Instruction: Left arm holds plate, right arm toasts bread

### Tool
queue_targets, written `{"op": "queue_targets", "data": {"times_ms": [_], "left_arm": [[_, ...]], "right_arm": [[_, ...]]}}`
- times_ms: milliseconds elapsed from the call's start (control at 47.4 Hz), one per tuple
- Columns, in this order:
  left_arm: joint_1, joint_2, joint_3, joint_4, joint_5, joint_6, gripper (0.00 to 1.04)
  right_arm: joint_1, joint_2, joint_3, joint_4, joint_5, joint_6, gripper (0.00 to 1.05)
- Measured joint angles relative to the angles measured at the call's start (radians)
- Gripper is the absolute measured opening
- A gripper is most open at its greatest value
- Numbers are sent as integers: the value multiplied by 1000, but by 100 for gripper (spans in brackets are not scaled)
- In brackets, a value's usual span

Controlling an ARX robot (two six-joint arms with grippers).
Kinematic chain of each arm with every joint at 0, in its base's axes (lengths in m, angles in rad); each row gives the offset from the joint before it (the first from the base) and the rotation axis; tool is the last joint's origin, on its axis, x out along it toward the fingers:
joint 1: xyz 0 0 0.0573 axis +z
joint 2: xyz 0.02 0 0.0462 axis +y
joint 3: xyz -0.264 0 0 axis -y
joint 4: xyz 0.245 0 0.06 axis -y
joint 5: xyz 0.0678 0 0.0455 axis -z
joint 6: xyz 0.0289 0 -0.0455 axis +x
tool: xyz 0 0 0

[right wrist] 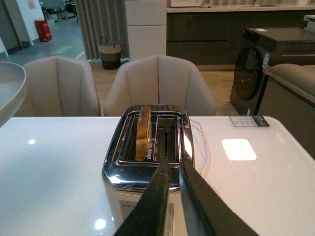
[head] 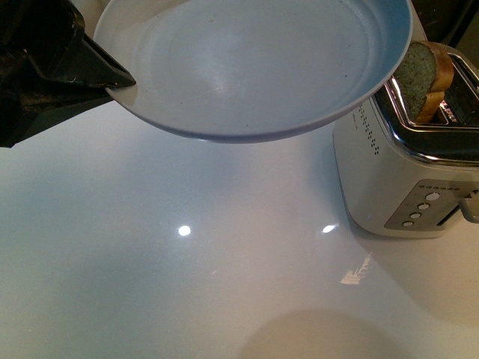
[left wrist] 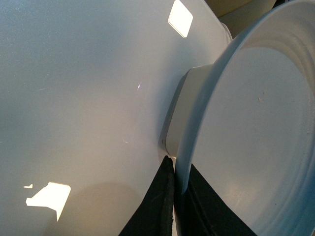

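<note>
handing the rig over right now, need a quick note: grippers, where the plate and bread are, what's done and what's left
Left gripper: shut on the rim of the plate, holding it empty in the air above the table, next to the toaster.
Right gripper: empty, jaws nearly closed, hovering just above the toaster's near edge.
Bread: standing upright in one toaster slot, top sticking out; the other slot is empty.
Done: bread is in the toaster, plate is lifted.
Left: probably moving the bread onto the plate; whether it is toasted cannot be told.

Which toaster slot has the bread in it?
The slot nearer the plate holds the bread, standing upright; the other slot, in line with the right gripper, is empty.
</note>
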Motion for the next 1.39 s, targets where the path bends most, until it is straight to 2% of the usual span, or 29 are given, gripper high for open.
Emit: {"op": "queue_targets", "data": {"times_ms": [169,485,654,781,865,1140,1245,1393], "left_arm": [[0,0,0,0,2,0,3],[0,0,0,0,1,0,3],[0,0,0,0,1,0,3],[5,-7,1,0,0,225,3],[12,-16,5,-1,6,275,3],[72,-56,30,-35,69,283,3],[151,-68,40,-53,133,290,3],[330,-8,40,-38,208,371,3]], "right_arm": [[0,0,0,0,0,0,34],[0,0,0,0,0,0,97],[0,0,0,0,0,3,96],[0,0,0,0,0,3,96],[0,0,0,0,0,3,96],[0,-1,0,0,0,3,96],[0,-1,0,0,0,3,96],[0,-1,0,0,0,3,96]]}}
